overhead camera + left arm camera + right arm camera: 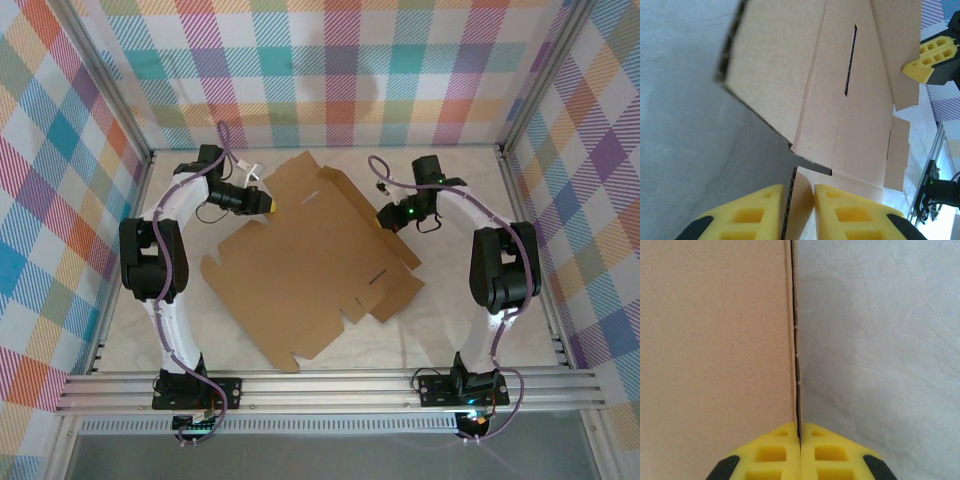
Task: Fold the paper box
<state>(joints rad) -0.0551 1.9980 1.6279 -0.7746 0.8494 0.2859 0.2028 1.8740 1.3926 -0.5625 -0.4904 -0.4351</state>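
The paper box (310, 270) lies opened out as a flat brown cardboard sheet in the middle of the table (455, 335), turned at an angle so that one corner points to the near edge and another to the far wall. Its flaps and tabs spread outward; the small tabs on the near right lie flat on the pale surface.

The left gripper (270, 204) is at the far left edge of the sheet. In the left wrist view its yellow fingers (755, 212) stand on either side of a raised flap (800, 200), the cardboard filling the gap between them – closing on the box. Beyond the fingers a larger panel lifts off the table, its corrugated edge showing, and a narrow slit (851, 60) runs along the next panel.

The right gripper (388, 216) is at the far right edge of the sheet, across from the left one. In its wrist view the two yellow fingertips (775, 452) are pressed together with the thin edge of the cardboard between them – pinched tight on the box. The panel stretches away to the left of that edge, and bare table lies to its right.
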